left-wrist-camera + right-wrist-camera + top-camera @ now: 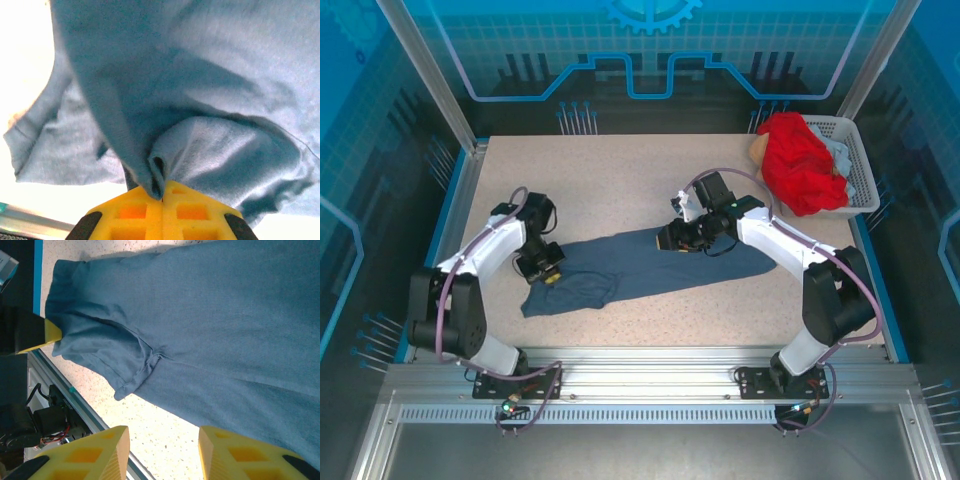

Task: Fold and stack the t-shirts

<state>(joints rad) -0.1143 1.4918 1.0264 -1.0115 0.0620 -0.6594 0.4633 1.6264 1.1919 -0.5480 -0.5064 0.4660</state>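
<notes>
A slate-blue t-shirt (650, 265) lies stretched across the middle of the table, bunched at its left end. My left gripper (548, 276) sits at that end. In the left wrist view its yellow fingers (162, 197) are shut on a pinched fold of the blue shirt (225, 100). My right gripper (668, 238) hovers at the shirt's far edge near the middle. Its yellow fingers stand open (162, 452) with bare table between them, and the shirt (225, 315) spreads out ahead. A red t-shirt (805, 160) is heaped in the white basket.
The white perforated basket (865, 175) stands at the back right corner with a pale cloth (840, 155) beside the red shirt. The metal rail (640, 352) runs along the near table edge. Speckled tabletop (590, 180) shows behind the blue shirt.
</notes>
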